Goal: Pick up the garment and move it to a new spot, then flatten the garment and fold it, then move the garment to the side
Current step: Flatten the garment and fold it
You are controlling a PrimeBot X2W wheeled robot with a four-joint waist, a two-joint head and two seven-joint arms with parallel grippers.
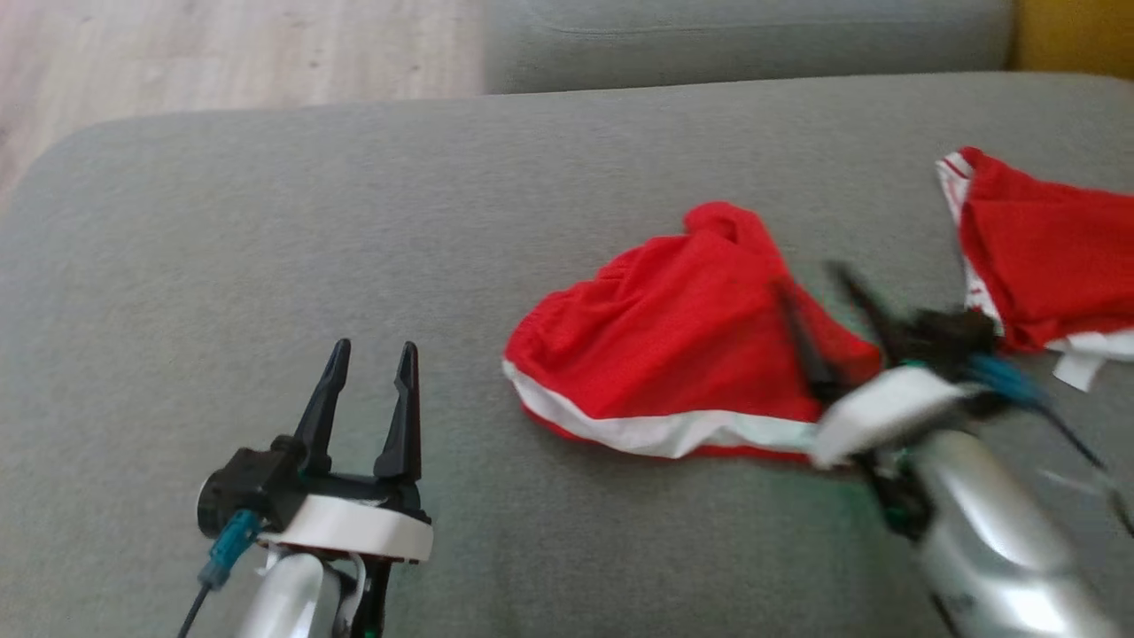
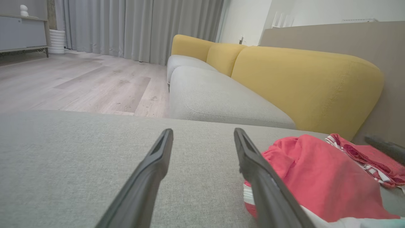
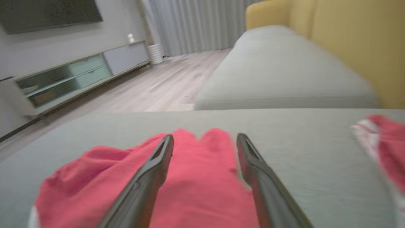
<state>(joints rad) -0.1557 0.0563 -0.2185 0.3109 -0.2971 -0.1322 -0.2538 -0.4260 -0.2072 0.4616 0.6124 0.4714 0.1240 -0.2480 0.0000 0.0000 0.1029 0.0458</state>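
Under the right gripper (image 1: 808,276) lies the garment (image 1: 673,354): red w/ a white band, on the grey sofa seat (image 1: 354,221). Count: 2 grippers w/ 2 dark fingers each, 2 red pieces of clothing, 1 seat cushion under both. 1 more grey cushion (image 1: 744,40) sits beyond the fingertips, and a yellow backrest (image 1: 1072,35) is off to the right gripper's outer side.

Right gripper: fingers spread apart over the garment's right end, nothing pinched btwn them. The right wrist view shows red cloth btwn and below both fingers. Whether the tips touch the cloth can't be told, since the arm is blurred in the head view.

Left gripper (image 1: 374,350): fingers also apart, nothing btwn them, bare cushion ahead. The garment is near it, on the side toward the other gripper, w/ a strip of cushion btwn the two.

The garment's long axis runs side to side, from the right gripper toward the left gripper, approx across the way both sets of fingers point. The white band lies along the edge nearest the wrists. A bunched peak points away, past the right gripper's fingertips. The rounded, gathered end faces the left gripper. It's crumpled, not flat.

The second red garment (image 1: 1036,257), w/ red-white trim, lies on the right gripper's outer side, apart from the 1st, w/ grey cushion showing btwn them.
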